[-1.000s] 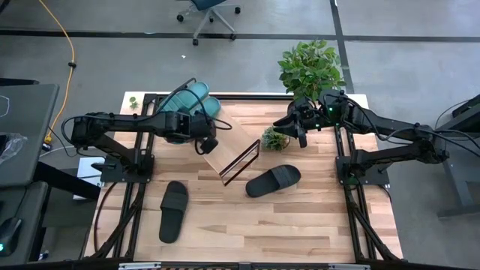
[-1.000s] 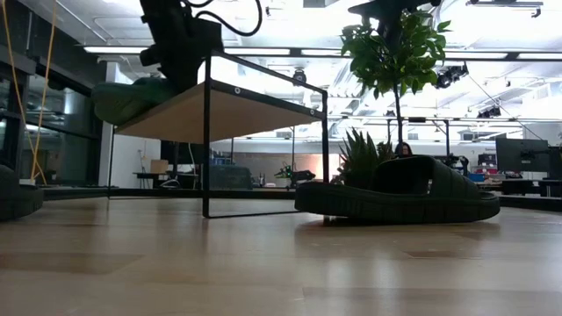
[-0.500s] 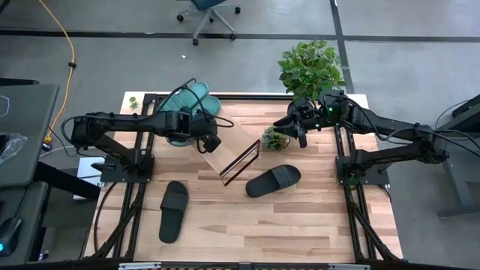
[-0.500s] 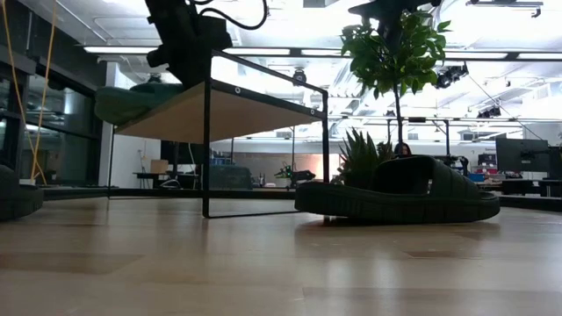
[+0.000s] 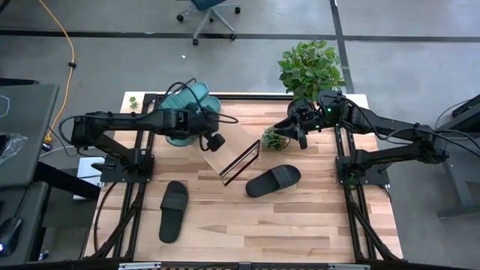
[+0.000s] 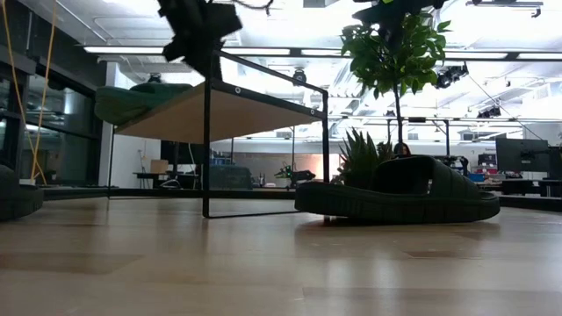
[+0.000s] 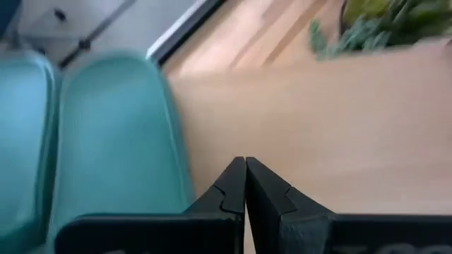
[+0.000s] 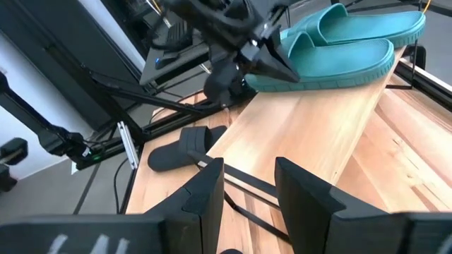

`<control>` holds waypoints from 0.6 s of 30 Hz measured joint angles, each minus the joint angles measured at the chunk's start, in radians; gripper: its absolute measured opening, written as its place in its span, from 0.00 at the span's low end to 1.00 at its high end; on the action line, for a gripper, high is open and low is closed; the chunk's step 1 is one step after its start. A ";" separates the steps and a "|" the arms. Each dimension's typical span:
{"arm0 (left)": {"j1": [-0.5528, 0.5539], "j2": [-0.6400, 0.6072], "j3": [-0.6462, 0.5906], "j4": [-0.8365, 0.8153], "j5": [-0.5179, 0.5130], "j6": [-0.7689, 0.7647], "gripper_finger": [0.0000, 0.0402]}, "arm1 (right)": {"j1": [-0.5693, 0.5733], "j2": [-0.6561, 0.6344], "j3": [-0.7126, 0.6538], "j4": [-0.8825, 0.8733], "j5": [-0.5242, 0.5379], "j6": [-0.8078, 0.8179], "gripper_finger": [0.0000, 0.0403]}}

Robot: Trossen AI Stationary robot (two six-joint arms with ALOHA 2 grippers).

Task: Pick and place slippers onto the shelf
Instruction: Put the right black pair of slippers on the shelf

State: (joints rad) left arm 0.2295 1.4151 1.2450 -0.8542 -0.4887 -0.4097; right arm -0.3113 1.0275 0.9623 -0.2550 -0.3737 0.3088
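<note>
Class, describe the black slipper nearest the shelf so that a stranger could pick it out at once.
Start at the slanted wooden shelf in mid-table. Beside its low, black-framed edge lies a black slipper, below the small potted plant. The other black slipper lies far off on the left arm's side, and both teal slippers sit on the shelf.

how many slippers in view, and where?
4. Two teal-green foam slippers lie side by side on the slanted wooden shelf. Two black foam slippers lie on the tabletop.

A: Both arms matte black, 6 joints; looped black cable over left gripper (image 5: pixel 214 140).

B: Right arm shows a small green light; right gripper (image 8: pixel 248 185) fingers (image 8: pixel 305 190) are flat black blades.
</note>
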 joint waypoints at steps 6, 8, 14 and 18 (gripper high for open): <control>0.000 0.000 0.117 0.018 0.014 0.139 0.00 | 0.000 0.000 0.000 -0.002 0.000 0.000 0.29; 0.000 0.000 0.180 -0.006 0.070 0.166 0.00 | 0.000 0.000 0.000 -0.007 -0.001 0.000 0.29; -0.019 0.000 0.398 -0.174 0.165 0.149 0.00 | 0.000 0.000 0.000 -0.041 -0.024 -0.004 0.29; -0.078 0.000 0.524 -0.348 0.106 0.102 0.00 | 0.000 0.000 0.000 -0.120 -0.044 -0.005 0.29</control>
State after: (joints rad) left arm 0.1518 1.4147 1.7685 -1.2023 -0.3826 -0.3073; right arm -0.3115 1.0275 0.9623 -0.3748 -0.4180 0.3033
